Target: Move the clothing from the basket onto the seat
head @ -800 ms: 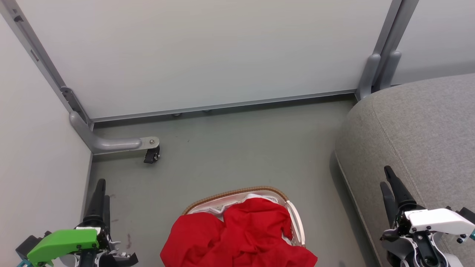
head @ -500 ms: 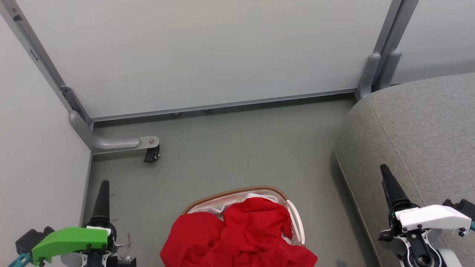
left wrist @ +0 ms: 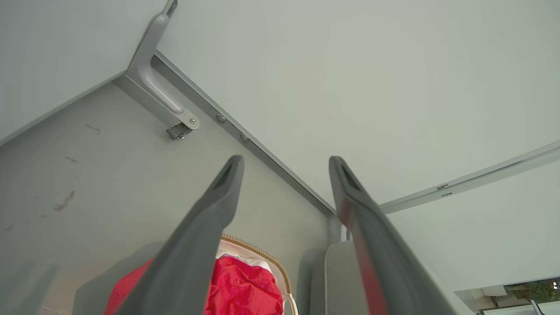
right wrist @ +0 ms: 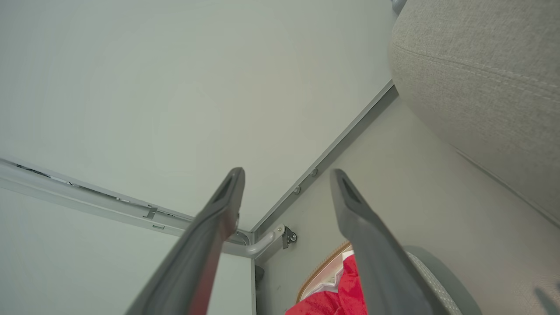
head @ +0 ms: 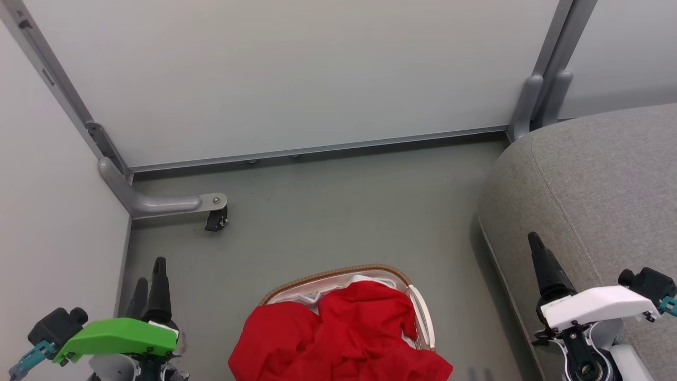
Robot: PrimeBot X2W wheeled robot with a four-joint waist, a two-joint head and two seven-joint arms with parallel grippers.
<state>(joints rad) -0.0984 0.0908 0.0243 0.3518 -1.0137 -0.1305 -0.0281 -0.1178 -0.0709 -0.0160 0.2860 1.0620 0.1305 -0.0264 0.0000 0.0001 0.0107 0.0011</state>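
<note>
My left hand (head: 150, 272) hangs released at the lower left, and my right hand (head: 534, 241) is released too, by the edge of the seat (head: 597, 180). Neither grasps anything. The red clothing (head: 344, 333) lies heaped in the basket (head: 338, 274) on the floor (head: 338, 211), between my 2 hands.

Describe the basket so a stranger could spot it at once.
Start at the big grey seat on the right; on the floor to its left sits the basket. It is small, oval and white with a brown woven rim, heaped with red clothing.
</note>
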